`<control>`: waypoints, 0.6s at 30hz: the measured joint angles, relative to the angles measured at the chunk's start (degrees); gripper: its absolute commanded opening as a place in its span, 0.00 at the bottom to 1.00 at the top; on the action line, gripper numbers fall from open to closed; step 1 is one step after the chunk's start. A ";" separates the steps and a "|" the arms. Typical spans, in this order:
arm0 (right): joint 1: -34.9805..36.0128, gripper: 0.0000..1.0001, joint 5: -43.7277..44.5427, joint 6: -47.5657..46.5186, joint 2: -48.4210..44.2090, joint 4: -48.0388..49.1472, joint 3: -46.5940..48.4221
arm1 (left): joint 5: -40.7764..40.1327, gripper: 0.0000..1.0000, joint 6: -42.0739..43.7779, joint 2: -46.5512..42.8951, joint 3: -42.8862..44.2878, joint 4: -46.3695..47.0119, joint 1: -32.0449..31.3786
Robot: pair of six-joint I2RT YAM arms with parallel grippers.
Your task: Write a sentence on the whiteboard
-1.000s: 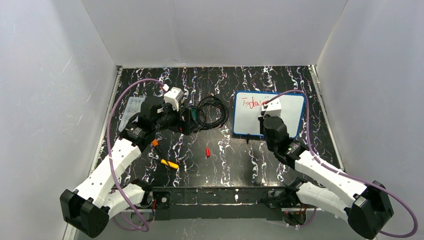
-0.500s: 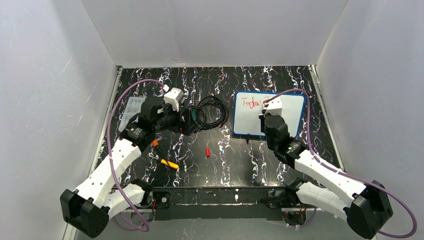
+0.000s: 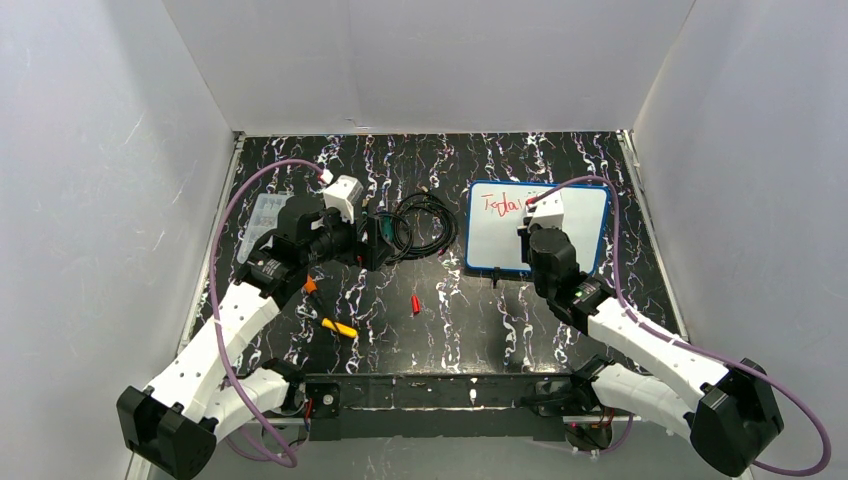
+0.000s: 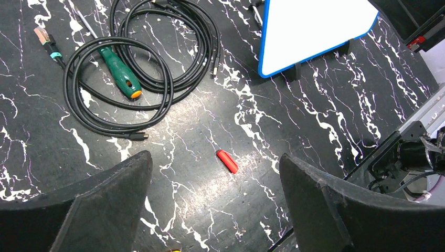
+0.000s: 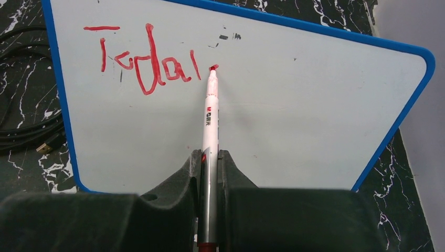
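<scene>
Right claw (image 5: 210, 157) is clamped on one red marker (image 5: 211, 110), barrel pinched low so the tip reaches well ahead and meets the whiteboard (image 5: 315, 131). One board, directly ahead of the claw, raised on small feet. The long reach likely keeps the claw body off the writing face. Sentence (image 5: 147, 65) sits just left of the tip: "Toda" plus one stroke. Tip is on a small red mark, probably the start of the "y". One line only, rest of the board bare, so I'd call it early. Left claw (image 4: 214, 157) is spread wide, holding nothing, over the bench (image 4: 325, 121). Under it one red cap (image 4: 227, 161); beyond, one cable coil (image 4: 157, 79) and one green screwdriver (image 4: 119, 71). Probably parked clear of the writing arm.
</scene>
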 measured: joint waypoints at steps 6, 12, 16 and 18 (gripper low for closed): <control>0.00 0.01 -1.03 1.64 -0.44 -0.87 -0.13 | -0.31 0.89 0.00 -0.13 -0.07 0.02 0.00; 0.22 0.01 -2.25 4.17 -1.09 -2.58 -0.22 | -0.42 0.89 -0.02 -0.13 -0.09 0.02 0.00; 1.20 0.01 -3.10 5.95 -1.31 -3.30 -1.14 | -0.44 0.89 -0.02 -0.15 -0.11 0.02 0.00; 1.99 0.01 -3.69 6.88 -1.31 -3.78 -1.70 | -0.44 0.89 0.00 -0.17 -0.15 0.02 0.00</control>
